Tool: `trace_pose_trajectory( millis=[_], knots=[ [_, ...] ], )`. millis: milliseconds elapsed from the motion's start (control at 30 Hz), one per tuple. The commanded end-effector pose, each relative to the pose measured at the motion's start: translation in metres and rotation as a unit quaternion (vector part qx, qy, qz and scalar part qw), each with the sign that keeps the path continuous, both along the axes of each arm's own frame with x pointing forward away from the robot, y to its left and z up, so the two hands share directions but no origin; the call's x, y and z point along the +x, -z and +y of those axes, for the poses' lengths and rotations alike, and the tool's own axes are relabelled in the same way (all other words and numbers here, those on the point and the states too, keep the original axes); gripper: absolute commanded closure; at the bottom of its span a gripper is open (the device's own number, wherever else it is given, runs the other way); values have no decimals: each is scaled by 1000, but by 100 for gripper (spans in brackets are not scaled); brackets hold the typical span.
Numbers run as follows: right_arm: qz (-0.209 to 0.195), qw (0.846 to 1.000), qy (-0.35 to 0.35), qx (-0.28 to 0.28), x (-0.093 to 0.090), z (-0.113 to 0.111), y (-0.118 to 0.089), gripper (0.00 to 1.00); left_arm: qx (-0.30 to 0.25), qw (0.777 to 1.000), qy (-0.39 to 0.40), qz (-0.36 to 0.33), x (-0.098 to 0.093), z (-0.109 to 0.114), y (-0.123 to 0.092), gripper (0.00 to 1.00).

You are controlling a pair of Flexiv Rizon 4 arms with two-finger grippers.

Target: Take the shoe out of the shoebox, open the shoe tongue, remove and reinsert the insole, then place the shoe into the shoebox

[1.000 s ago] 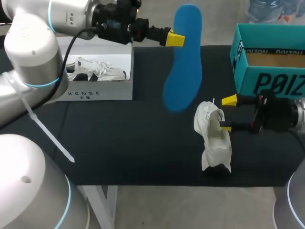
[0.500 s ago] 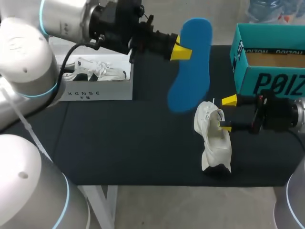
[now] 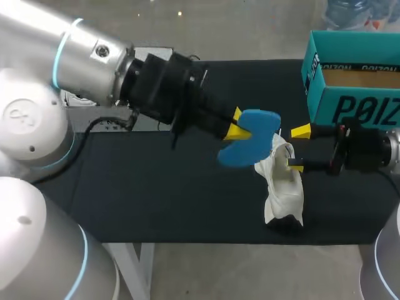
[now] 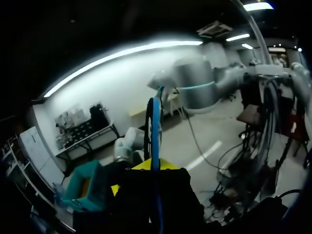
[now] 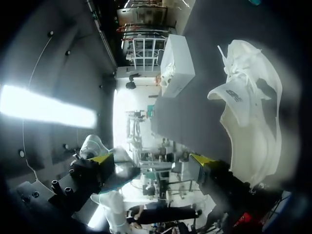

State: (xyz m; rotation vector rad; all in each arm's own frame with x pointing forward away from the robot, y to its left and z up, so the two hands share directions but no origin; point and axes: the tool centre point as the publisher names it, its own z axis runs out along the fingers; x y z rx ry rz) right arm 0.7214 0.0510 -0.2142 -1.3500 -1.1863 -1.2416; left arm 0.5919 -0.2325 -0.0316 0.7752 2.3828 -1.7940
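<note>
Setting: a robotics lab bench, as I read it from my console.
Arms: my left arm (image 3: 81, 56) and right arm (image 3: 375, 150), grey machine arms with blue-lit joint rings, both work over one table.
Table: a plain black-covered top (image 3: 156, 200) lies under both tools.
Props: a teal shoebox (image 3: 350, 106) sits just beyond the right gripper (image 3: 298, 149), and a white shoebox (image 3: 106, 122) lies behind my left arm.
Test pieces: a white shoe (image 3: 284, 187) is at the right gripper and a blue insole (image 3: 250, 140) is in the left gripper (image 3: 240, 130), laid out as a trial.
</note>
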Motion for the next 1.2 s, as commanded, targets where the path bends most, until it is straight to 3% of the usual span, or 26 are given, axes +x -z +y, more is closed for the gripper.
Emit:
trace_pose_trajectory(
  millis=[33, 367, 733, 1200],
  knots=[
    [0, 1000, 1, -1, 0, 1, 1, 0, -28, 1000, -4, -10, -11, 0, 32, 100],
    [0, 1000, 1, -1, 0, 1, 1, 0, -61, 992, 51, -95, -12, -1, 69, 100],
    [0, 1000, 1, -1, 0, 1, 1, 0, -58, 969, 98, -221, 5, -8, 104, 100],
    [0, 1000, 1, -1, 0, 1, 1, 0, -57, 934, 116, -333, 29, -38, 124, 100]
  ],
)
